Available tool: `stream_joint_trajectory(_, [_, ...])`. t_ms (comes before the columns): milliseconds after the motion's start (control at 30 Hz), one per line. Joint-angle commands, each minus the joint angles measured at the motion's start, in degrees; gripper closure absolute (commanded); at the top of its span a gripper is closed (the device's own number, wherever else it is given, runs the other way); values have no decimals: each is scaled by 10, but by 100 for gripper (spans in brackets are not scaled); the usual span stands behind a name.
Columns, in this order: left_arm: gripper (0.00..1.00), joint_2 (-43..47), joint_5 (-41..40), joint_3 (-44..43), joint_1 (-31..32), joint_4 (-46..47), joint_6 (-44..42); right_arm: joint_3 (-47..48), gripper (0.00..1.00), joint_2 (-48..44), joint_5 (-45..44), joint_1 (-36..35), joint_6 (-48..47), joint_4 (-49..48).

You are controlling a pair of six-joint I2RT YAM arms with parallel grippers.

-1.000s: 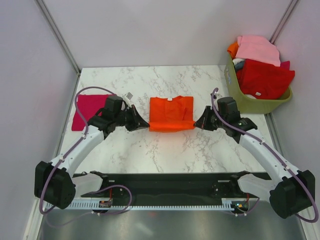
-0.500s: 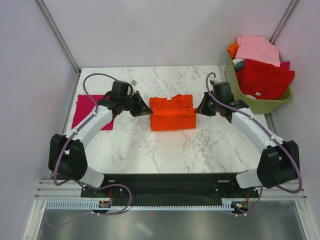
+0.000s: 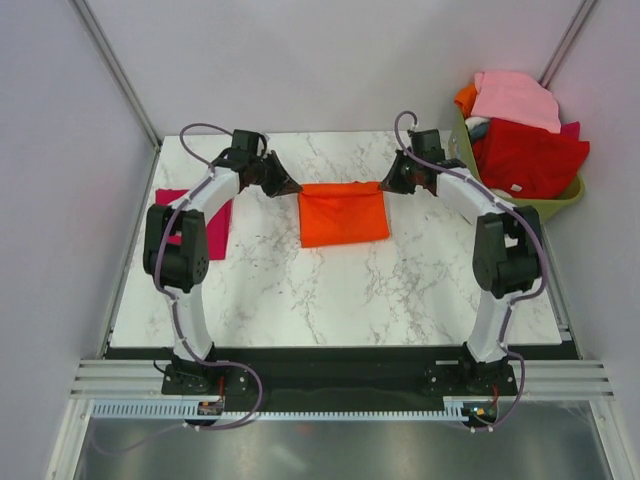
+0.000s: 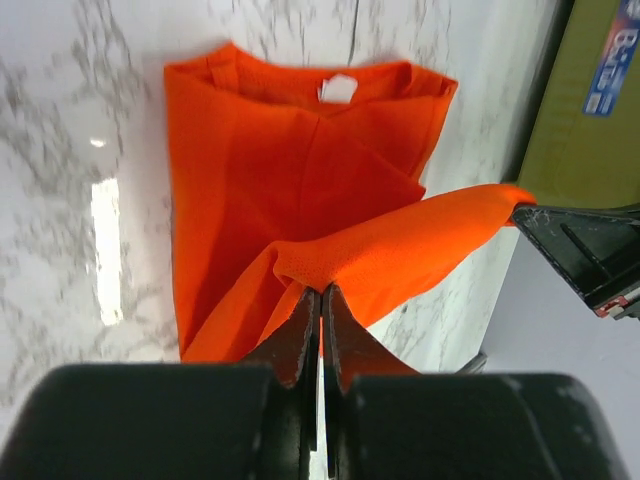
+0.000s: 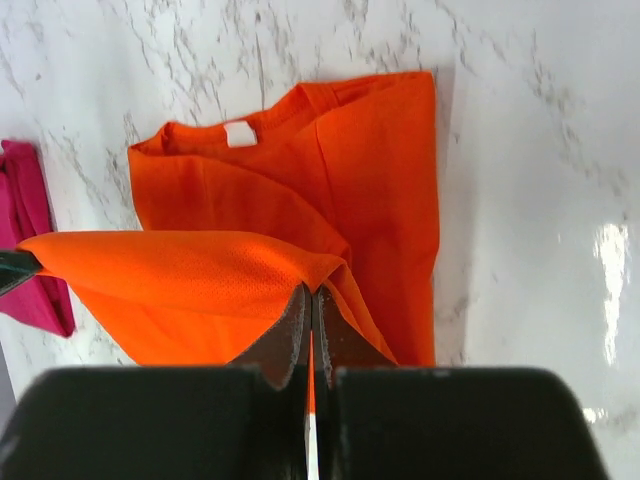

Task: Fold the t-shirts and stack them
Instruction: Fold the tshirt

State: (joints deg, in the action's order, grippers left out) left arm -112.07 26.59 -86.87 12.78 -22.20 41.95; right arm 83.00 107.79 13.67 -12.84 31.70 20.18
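The bright orange t-shirt (image 3: 343, 213) lies mid-table, with its near edge lifted and stretched between both grippers over its far part. My left gripper (image 3: 293, 187) is shut on that edge's left corner, as the left wrist view (image 4: 320, 292) shows. My right gripper (image 3: 384, 184) is shut on the right corner, as the right wrist view (image 5: 312, 292) shows. The white neck tag (image 4: 338, 88) shows on the lower layer, also in the right wrist view (image 5: 239, 133). The crimson-magenta t-shirt (image 3: 218, 225) lies folded at the left, partly hidden by my left arm.
An olive-green basket (image 3: 500, 210) heaped with pink, red and orange clothes stands at the back right corner, close to my right arm. Pale walls close in the table at the back and on both sides.
Both grippers have moved away from the bases toward the far edge, carrying the orange t-shirt's near edge up and over its far part. Both arms are now stretched out.
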Motion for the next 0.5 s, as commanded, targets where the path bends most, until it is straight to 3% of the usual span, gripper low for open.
stream_joint_trajectory(0, [98, -63, 24, -89, -20, 14, 3, 92, 100, 72, -1, 13, 0, -42])
stream_joint_trajectory(67, [98, -99, 35, -144, -26, 11, 9, 130, 95, 115, 23, 19, 5, -59])
stream_joint_trajectory(100, [95, -129, 35, -160, -28, 11, 10, 168, 76, 154, 22, 19, 7, -63])
stream_joint_trajectory(133, [68, -145, 35, -190, -30, 8, 8, 183, 34, 170, 12, 19, 8, -63])
stream_joint_trajectory(167, [50, -155, 34, -201, -29, 6, 6, 194, 19, 188, 2, 19, 12, -64])
stream_joint_trajectory(200, [41, -169, 34, -209, -30, 3, 3, 201, 14, 192, 0, 18, 10, -64])
stream_joint_trajectory(233, [24, -170, 34, -212, -30, 2, 0, 198, 12, 191, 6, 19, 8, -79])
stream_joint_trajectory(267, [21, -168, 23, -209, -29, 2, -7, 181, 12, 183, 7, 19, 6, -88])
stream_joint_trajectory(367, [20, -149, 3, -186, -30, 1, -25, 130, 14, 155, 10, 19, -2, -130])
stream_joint_trajectory(467, [21, -127, -20, -152, -28, 4, -42, 88, 24, 138, 14, 21, -9, -157])
